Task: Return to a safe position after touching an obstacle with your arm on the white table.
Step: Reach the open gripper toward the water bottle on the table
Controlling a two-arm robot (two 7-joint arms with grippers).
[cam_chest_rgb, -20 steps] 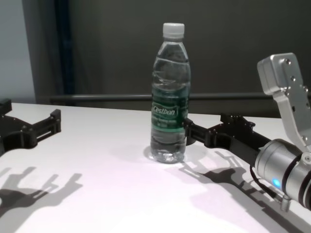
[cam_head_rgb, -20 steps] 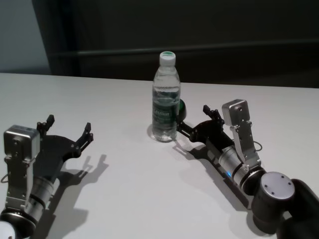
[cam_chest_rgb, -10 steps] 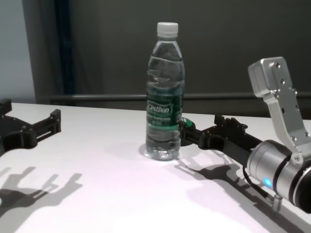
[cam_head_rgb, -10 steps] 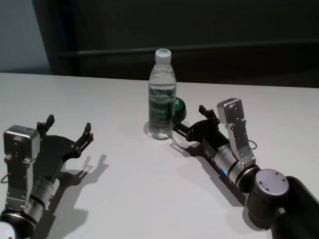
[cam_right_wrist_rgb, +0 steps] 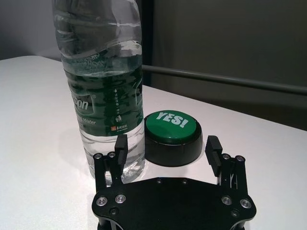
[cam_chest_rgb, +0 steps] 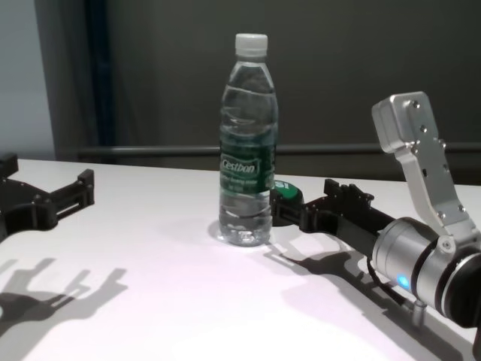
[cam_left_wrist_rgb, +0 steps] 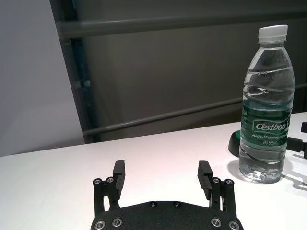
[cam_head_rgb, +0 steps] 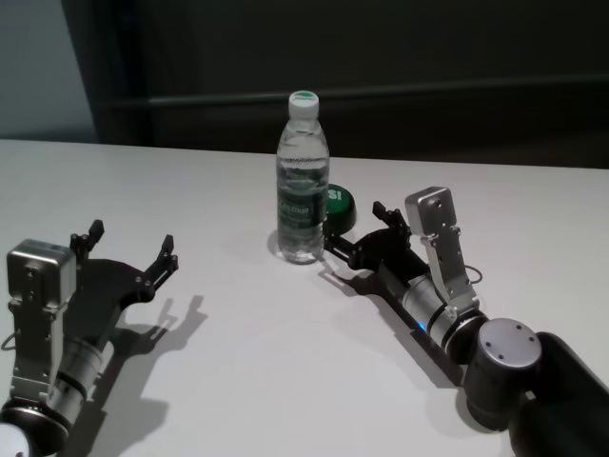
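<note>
On the white table [cam_head_rgb: 238,362], near its middle and toward the far edge, the obstacle [cam_head_rgb: 302,181] stands upright: a tall clear water bottle with a white screw cap and a dark green label band that reads "Cestbon". Just beside the bottle, on its right and a little behind it, sits a round green button [cam_head_rgb: 335,203] with a black base and the white word "YES!" on top. The right gripper [cam_head_rgb: 352,233] lies low over the table on the right of the bottle, and its arm reaches back toward the robot's right side. Its two black fingers are spread apart and hold nothing. In the right wrist view the one finger [cam_right_wrist_rgb: 120,148] is right against the lower part of the bottle, at the clear wall under the label, while the other finger is well apart from the bottle, on the far side of the green button; whether the near finger really touches the plastic, it is not possible to tell. The button itself is between the two fingertips, a bit farther than them. The left gripper [cam_head_rgb: 128,246] rests far to the left of the bottle, close over the table, with its fingers also spread wide and empty, and it throws a dark shadow on the white surface.
</note>
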